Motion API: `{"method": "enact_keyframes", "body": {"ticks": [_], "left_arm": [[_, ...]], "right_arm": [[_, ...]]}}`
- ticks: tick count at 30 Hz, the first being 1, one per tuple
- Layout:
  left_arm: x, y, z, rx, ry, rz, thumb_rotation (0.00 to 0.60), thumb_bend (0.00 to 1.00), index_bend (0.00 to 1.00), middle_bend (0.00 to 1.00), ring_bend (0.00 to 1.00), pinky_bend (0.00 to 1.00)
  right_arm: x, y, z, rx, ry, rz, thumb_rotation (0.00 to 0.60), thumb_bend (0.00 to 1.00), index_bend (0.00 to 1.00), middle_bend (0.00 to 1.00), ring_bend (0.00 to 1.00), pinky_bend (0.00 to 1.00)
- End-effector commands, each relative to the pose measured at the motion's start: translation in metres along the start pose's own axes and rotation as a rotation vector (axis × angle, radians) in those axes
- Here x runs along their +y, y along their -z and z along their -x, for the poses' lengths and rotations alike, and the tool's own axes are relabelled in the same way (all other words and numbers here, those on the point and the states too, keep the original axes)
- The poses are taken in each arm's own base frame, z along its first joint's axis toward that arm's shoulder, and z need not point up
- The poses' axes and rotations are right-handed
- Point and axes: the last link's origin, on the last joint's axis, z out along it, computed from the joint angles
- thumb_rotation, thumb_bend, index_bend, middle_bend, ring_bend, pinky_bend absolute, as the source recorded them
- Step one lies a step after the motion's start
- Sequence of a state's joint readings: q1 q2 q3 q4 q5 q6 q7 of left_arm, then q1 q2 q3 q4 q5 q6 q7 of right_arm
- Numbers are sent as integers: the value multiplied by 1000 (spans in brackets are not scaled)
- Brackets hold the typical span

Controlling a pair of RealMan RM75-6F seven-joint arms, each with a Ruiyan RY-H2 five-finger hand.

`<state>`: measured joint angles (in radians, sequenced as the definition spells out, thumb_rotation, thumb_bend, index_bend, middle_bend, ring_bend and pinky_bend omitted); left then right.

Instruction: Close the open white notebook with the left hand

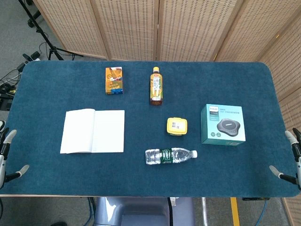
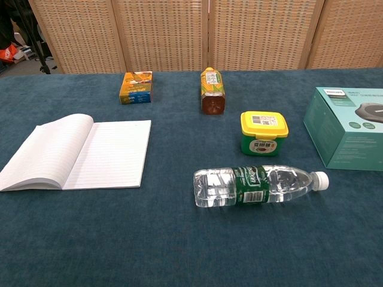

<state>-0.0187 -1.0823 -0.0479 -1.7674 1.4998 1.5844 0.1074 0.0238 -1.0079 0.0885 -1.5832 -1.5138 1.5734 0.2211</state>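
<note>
The open white notebook [image 1: 93,131] [image 2: 78,152] lies flat on the left half of the blue table, lined pages up, its left page stack thicker and slightly arched. My left hand [image 1: 3,160] shows only at the far left edge of the head view, off the table's near left corner, fingers spread and holding nothing, well short of the notebook. My right hand [image 1: 295,160] sits at the far right edge, fingers also apart and empty. Neither hand appears in the chest view.
A clear water bottle [image 1: 170,156] lies on its side near the front centre. Behind it are a yellow-lidded tub [image 1: 177,126], a tea bottle [image 1: 156,85] on its side and a small orange carton [image 1: 114,80]. A teal box [image 1: 223,124] stands at the right.
</note>
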Motion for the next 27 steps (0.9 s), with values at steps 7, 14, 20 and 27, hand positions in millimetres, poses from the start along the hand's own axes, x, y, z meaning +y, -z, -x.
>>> {"method": "enact_keyframes", "body": {"ticks": [7, 14, 20, 27], "left_arm": [[1, 1, 0, -10, 5, 5, 600, 79, 0, 0, 0, 0], [8, -8, 12, -53, 0, 59, 600, 96, 0, 0, 0, 0], [23, -30, 56, -124, 11, 200, 600, 217, 0, 0, 0, 0], [40, -45, 93, -110, 4, 238, 600, 328, 0, 0, 0, 0]], "right_arm": [[0, 1, 0, -16, -17, -2, 600, 0, 0, 0, 0, 0], [-1, 0, 0, -23, -22, -7, 600, 0, 0, 0, 0, 0], [-2, 2, -1, -24, -31, -12, 600, 0, 0, 0, 0, 0], [3, 1, -4, -21, -56, -5, 600, 0, 0, 0, 0, 0]]}}
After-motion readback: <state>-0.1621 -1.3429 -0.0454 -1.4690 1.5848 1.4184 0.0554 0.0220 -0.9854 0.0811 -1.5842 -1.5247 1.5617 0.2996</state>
